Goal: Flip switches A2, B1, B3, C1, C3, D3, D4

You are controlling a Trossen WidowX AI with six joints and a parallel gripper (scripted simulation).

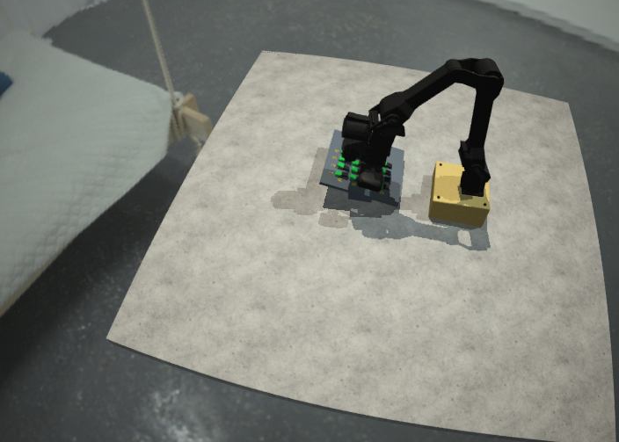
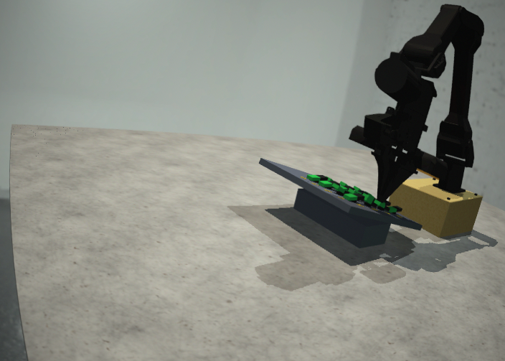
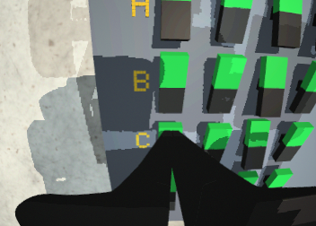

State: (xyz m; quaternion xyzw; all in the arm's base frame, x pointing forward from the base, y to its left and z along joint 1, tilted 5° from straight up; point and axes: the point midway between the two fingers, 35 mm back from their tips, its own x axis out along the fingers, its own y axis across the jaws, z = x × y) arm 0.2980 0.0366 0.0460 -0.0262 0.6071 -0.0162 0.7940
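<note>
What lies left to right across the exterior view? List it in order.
Panel → gripper, shut with its tip down at the panel's near rows → yellow base carrying the arm.

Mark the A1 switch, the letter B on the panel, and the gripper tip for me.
A1 switch [image 3: 176, 0]: wrist view, middle of the rocker.
Letter B [image 3: 140, 82]: wrist view, centre of the yellow print.
Gripper [image 3: 171, 136]: wrist view, shut fingertips at C1.
</note>
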